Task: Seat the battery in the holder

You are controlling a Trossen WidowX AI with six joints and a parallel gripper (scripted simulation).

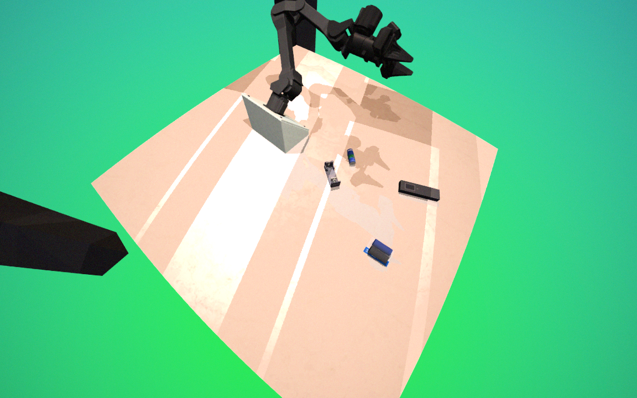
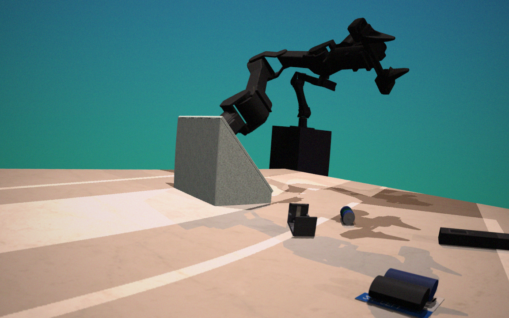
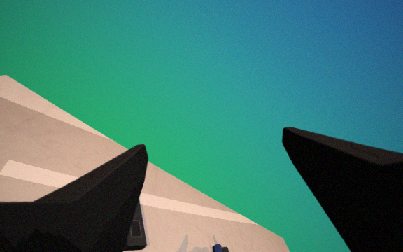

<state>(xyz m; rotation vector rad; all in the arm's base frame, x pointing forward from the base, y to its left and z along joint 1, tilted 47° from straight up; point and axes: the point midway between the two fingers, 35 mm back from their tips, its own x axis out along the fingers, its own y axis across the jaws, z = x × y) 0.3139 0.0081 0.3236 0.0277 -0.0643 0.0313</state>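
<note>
A small blue and green battery (image 1: 350, 156) (image 2: 347, 215) lies on its side on the table. The black battery holder (image 1: 332, 174) (image 2: 301, 220) stands just beside it, empty. My gripper (image 1: 400, 63) (image 2: 390, 71) (image 3: 214, 143) is open and empty. It hangs high above the table, well above and behind the battery, tilted outward. In the wrist view the two dark fingers frame mostly background, and neither the battery nor the holder shows.
A grey wedge block (image 1: 276, 126) (image 2: 216, 162) carries the arm's base. A flat black bar (image 1: 418, 189) (image 2: 476, 238) (image 3: 136, 229) lies at the right. A black and blue roll on a blue card (image 1: 379, 251) (image 2: 402, 291) (image 3: 217, 248) lies near the front.
</note>
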